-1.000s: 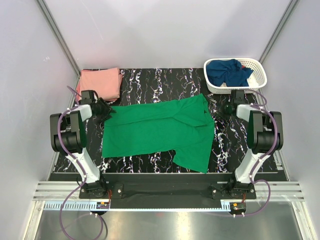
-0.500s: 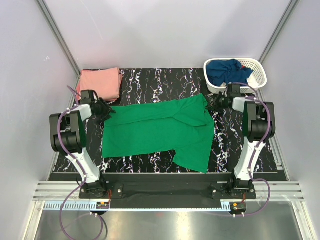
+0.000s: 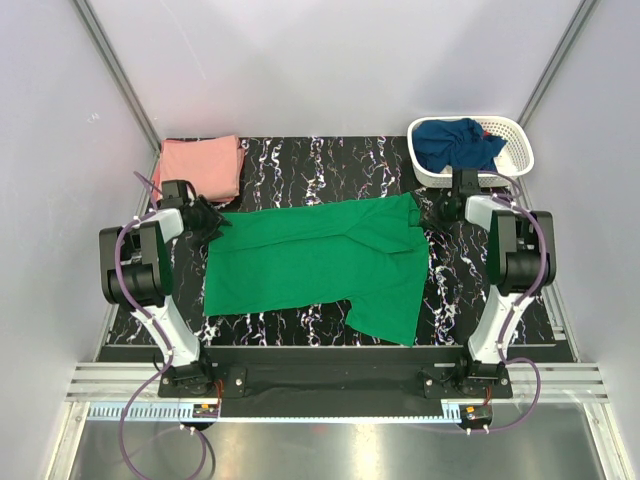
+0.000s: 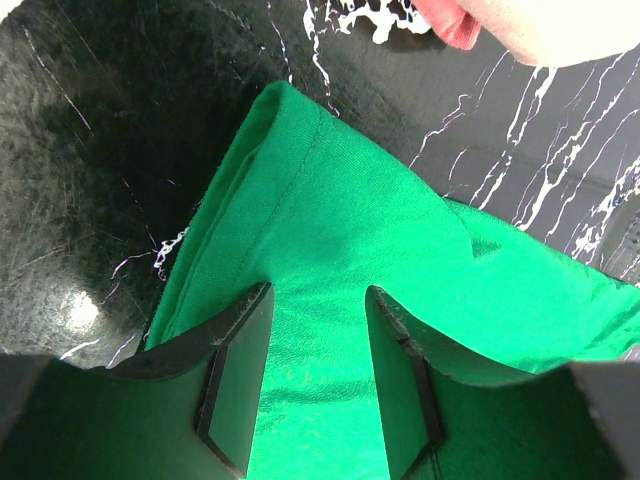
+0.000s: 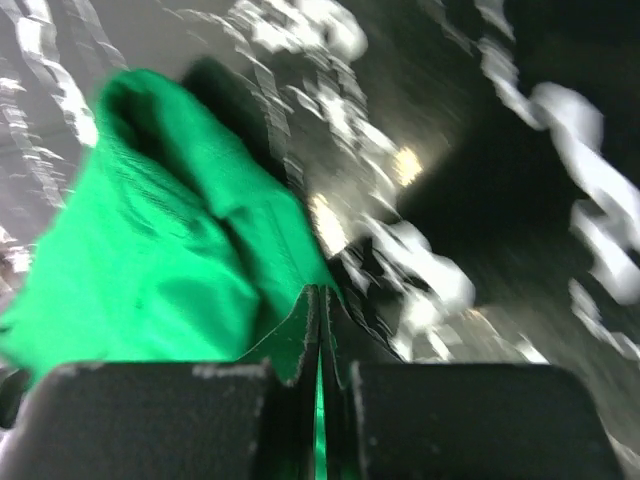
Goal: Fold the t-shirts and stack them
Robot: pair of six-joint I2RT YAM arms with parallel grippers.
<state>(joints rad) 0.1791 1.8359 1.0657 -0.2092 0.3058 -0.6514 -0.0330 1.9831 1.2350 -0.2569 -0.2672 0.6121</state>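
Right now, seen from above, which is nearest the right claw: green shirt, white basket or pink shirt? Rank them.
1. The green shirt, pinched in the right gripper.
2. The white basket, just behind it, far right.
3. The pink shirt, far left corner.

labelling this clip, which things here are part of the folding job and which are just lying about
Part of the job: green shirt, pink shirt, navy shirt.
Just there: white basket, black table.

The right wrist view is blurred; the left wrist view's edge crops the salmon t-shirt (image 4: 540,25).
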